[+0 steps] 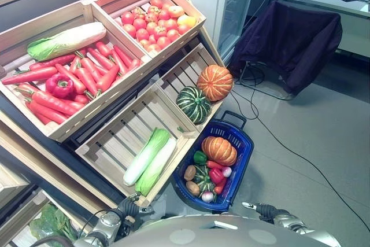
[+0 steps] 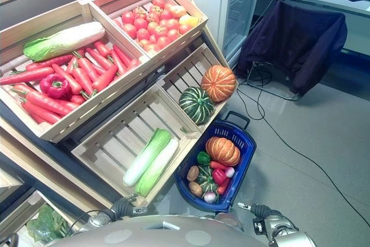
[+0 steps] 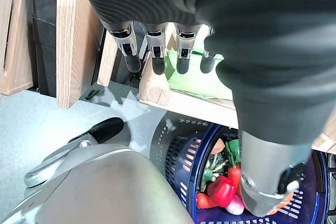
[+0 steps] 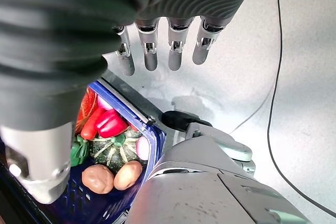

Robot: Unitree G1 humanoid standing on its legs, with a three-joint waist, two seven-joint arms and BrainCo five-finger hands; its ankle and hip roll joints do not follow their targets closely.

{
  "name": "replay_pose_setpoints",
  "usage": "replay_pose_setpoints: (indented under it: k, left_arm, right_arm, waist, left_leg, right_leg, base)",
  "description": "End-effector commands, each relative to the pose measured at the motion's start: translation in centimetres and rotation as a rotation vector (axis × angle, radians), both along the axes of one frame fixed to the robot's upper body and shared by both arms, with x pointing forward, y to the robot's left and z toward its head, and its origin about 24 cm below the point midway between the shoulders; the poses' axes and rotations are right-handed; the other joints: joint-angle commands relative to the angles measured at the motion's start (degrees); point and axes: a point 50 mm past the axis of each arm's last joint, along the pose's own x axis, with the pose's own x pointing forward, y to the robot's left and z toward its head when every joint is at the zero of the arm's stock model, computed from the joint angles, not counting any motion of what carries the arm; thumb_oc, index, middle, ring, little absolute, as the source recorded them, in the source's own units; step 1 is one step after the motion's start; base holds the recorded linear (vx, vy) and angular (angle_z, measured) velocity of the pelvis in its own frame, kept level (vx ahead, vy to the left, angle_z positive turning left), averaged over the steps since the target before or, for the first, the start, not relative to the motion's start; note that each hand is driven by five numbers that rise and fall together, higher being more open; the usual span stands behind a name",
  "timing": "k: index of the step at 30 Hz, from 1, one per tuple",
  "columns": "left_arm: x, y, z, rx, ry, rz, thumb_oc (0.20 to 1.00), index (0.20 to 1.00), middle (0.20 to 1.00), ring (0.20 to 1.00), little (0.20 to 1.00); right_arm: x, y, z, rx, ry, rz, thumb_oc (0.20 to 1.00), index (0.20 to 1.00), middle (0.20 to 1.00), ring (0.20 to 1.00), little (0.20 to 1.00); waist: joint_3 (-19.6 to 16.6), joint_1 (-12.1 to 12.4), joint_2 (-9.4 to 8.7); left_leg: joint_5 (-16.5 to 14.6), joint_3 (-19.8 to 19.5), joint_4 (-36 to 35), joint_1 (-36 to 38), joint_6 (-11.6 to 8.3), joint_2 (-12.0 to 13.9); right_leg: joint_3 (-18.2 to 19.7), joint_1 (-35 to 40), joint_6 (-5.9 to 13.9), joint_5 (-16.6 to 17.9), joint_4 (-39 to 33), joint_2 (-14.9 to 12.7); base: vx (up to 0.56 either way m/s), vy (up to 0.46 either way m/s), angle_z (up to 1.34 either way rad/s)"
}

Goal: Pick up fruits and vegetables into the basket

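Both robot arms hang low at the near edge of the head views. The left hand [image 3: 173,35] has its fingers [image 3: 152,51] extended straight in a row, thumb apart, holding nothing. The right hand [image 4: 168,30] likewise shows straight, relaxed fingers [image 4: 176,51] and an empty grasp, its thumb set to one side.

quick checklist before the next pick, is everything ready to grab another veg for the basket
1. Left hand free: ok, fingers straight, holding nothing.
2. Right hand free: ok, fingers straight, holding nothing.
3. Blue basket within view on the floor, handle folded back: ok.
4. Room left in basket: ok, the orange pumpkin and small items fill the bottom, space above.
5. Next targets visible: ok, green striped squash and two cabbages lie in the lower crates beside the basket.
6. Reach to them from here: cannot tell.
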Motion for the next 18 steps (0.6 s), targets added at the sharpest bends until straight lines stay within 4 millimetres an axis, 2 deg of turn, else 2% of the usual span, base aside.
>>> replay_pose_setpoints:
  k: [1,18]
  left_arm:
    - [2.79,0.75,0.71,0.027,-0.047,-0.019,1.000,1.000,1.000,1.000,1.000]
    - [3.06,0.74,0.82,0.024,-0.066,-0.014,1.000,1.000,1.000,1.000,1.000]
  right_arm:
    - [2.53,-0.07,0.52,-0.016,-0.020,0.032,1.000,1.000,1.000,1.000,1.000]
    - [2.56,0.00,0.51,-0.013,-0.022,0.024,1.000,1.000,1.000,1.000,1.000]
  waist:
    - [2.2,0.3,-1.06]
    - [2.0,0.4,-1.07]
  left_leg:
    - [-3.0,-2.3,0.4,-1.4,-0.24,0.0]
    - [-2.9,-2.4,0.4,-1.4,-0.22,0.0]
  right_leg:
    - [1.6,5.3,4.51,-5.4,1.1,-2.4]
    - [1.6,5.3,4.51,-5.5,1.1,-2.4]
  base:
    - [0.00,0.000,0.00]
    - [0.00,0.000,0.00]
